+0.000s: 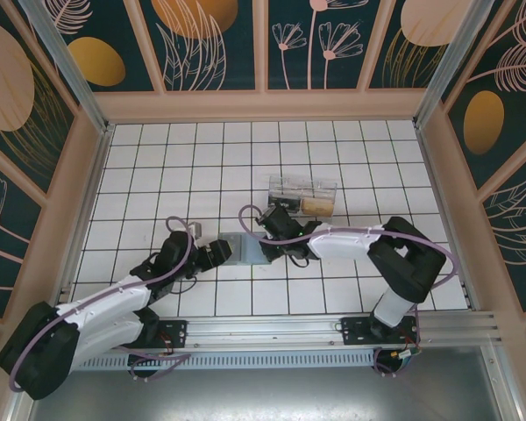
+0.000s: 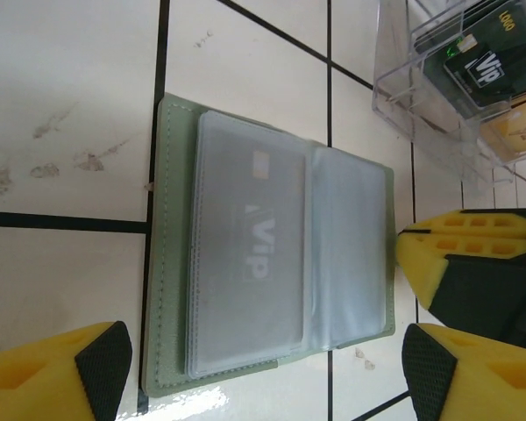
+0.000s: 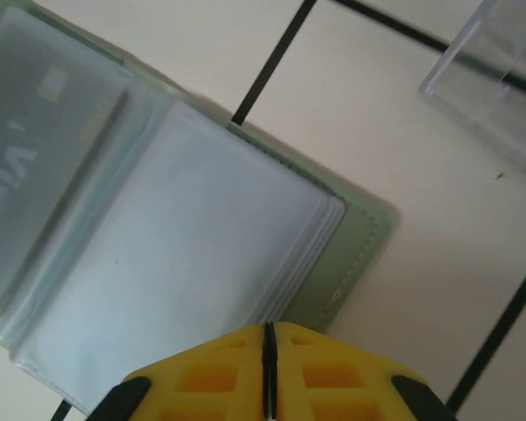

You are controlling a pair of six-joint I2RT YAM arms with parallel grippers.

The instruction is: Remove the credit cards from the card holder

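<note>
Tiles with dark lines cover the table (image 1: 158,158), and on them the card holder (image 2: 168,263) lies open and flat, near the middle of the table, between the two arms. It is a soft grey-green bifold, and its two panels carry clear plastic sleeves (image 2: 351,254). In the wider sleeve stack, a pale grey credit card (image 2: 250,254) with the letters "VIP" sits fully inside, seen through the plastic. The sleeves of the other panel look empty, as far as the blur lets me tell.

The left gripper (image 2: 265,360) is wide open. Its yellow fingers (image 2: 57,373) stand on either side of the near edge of the card holder and touch nothing; it holds nothing.

The right gripper (image 3: 267,351) has its two yellow fingers pressed together, with only a thin dark seam between them. It hangs at the edge of the narrower sleeve panel, just beside the green rim. I cannot tell whether a sleeve edge is caught in the seam. In the left wrist view, this gripper shows at the right border of the card holder.

Behind the card holder, a little apart from it, stands a clear plastic box (image 1: 302,195). Inside it a dark card (image 2: 486,66) with white "VIP" letters is visible.
</note>
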